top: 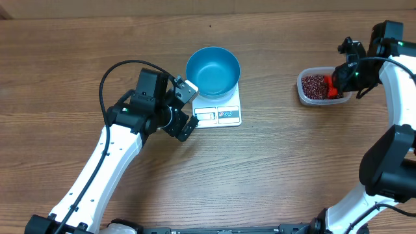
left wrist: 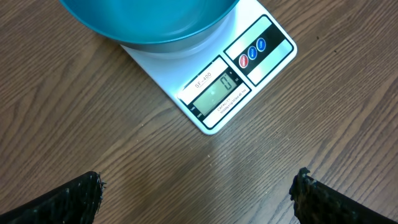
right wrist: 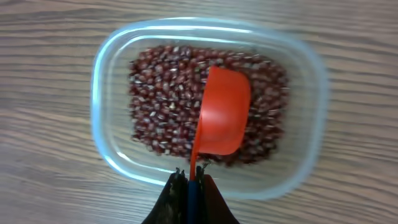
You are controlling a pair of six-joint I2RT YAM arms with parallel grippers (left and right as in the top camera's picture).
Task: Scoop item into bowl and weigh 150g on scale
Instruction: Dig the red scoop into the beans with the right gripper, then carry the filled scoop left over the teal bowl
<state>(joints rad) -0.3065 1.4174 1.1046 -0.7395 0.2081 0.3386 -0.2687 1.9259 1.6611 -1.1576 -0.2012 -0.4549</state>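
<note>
— Many small red-brown beans (right wrist: 155, 93) fill the clear plastic tub (right wrist: 98, 93) at the overhead's right edge; our right hand (right wrist: 189, 182) grasps the orange plastic scoop (right wrist: 224, 118).
— We should dig deep, then lift level. Meanwhile our left hand (left wrist: 196, 190) hangs released beside the flat white scale (top: 218, 116) bearing the round blue plastic bowl (top: 213, 71).
</note>
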